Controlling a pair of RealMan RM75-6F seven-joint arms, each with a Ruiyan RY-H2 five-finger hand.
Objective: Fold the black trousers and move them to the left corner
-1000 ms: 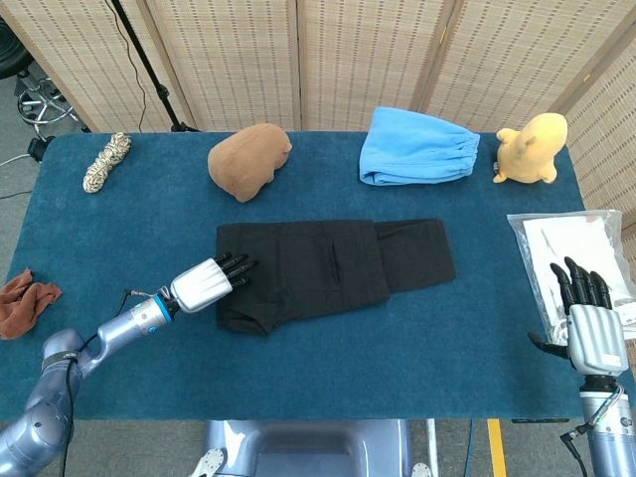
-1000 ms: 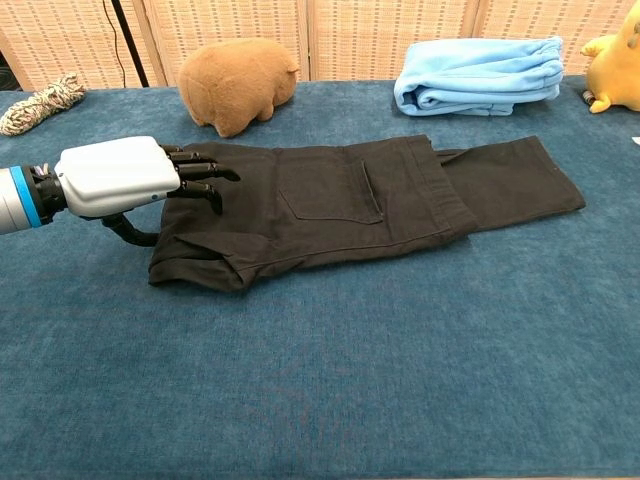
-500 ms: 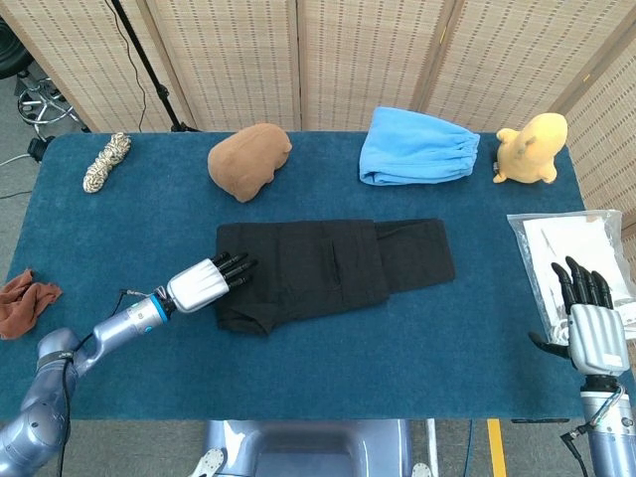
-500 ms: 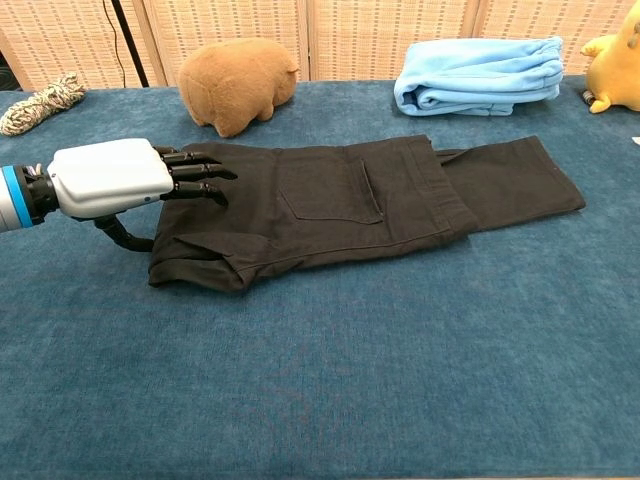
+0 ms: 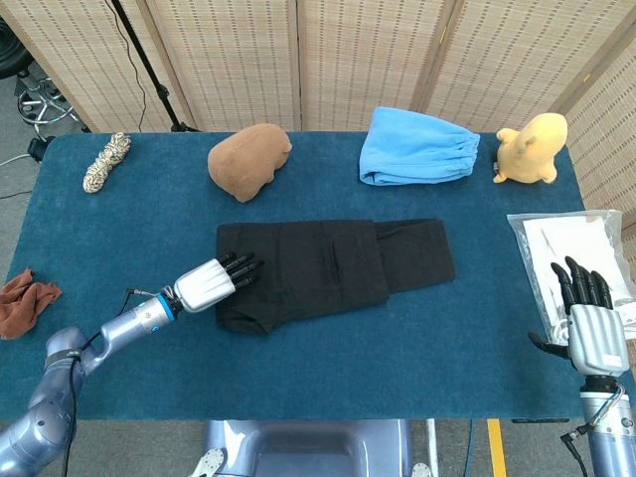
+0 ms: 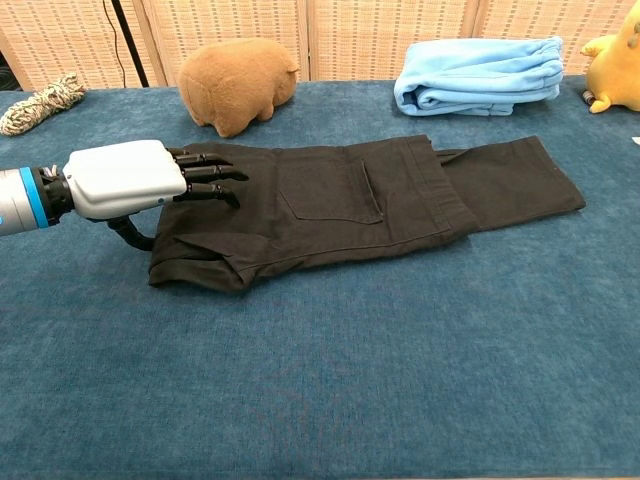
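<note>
Rag (image 5: pixel 27 303) at far left edge of the blue table (image 5: pixel 119 219), coiled rope (image 5: pixel 105 161) at back left, neither part of this. Left hand (image 5: pixel 207 283) lies flat over the left end of the black trousers (image 5: pixel 328 268), fingers (image 6: pixel 212 176) stretched out on top of the cloth, thumb dropped down beside the edge toward the table; nothing pinched that I can see, so it reads as spread and holding nothing, just resting on the fabric. Trousers sit mid-table, lying lengthwise, legs look laid one over the other with the near left corner bunched and turned up, leg ends poking out to the right. Progress, my call: one lengthwise fold looks done, but the bundle is long and loose, so at least one more fold across is left, then the whole carry to the left corner, which hasn't begun. Brown plush (image 5: pixel 249 159) behind the trousers, folded light-blue garment (image 5: pixel 417 147) further right, yellow plush toy (image 5: pixel 533 147) at back right, clear bag (image 5: pixel 566 260) at right edge. Right hand (image 5: pixel 588 323) upright off the table's right front, well apart from the trousers, fingers straight and apart, empty.
</note>
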